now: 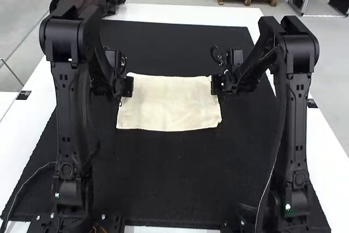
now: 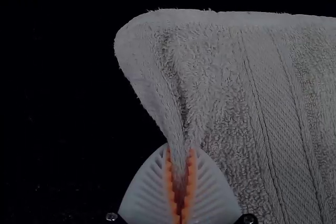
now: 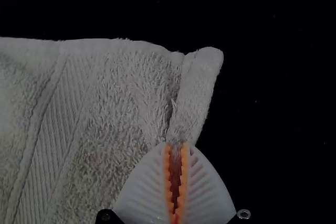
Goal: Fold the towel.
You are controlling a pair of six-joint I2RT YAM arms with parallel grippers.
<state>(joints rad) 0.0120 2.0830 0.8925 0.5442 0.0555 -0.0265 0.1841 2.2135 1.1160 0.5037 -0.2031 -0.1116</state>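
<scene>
Folding: likely the step in hand, far edge of towel (image 1: 169, 107) over to near edge.
Lift: left tool (image 2: 180, 156) and right tool (image 3: 177, 148) should rise together, same height, with light outward tension so the middle doesn't sag.
Carry: bring far edge toward the arm bases in one low arc, both sides level; lay down square on near edge, then release both at once.
Risk: grip is just short of the far corners, so the loose tips may curl under; one side leading would skew the fold.
Left side: left tool narrow, pinching a ridge of the towel's left edge, far-left corner just beyond the fingertips.
Right side: right tool narrow too, pinching the right edge, far-right corner just beyond.
Towel: between the tools, spread wide, on black mat (image 1: 163, 189) over white tabletop (image 1: 180, 12); can't tell if already doubled.
</scene>
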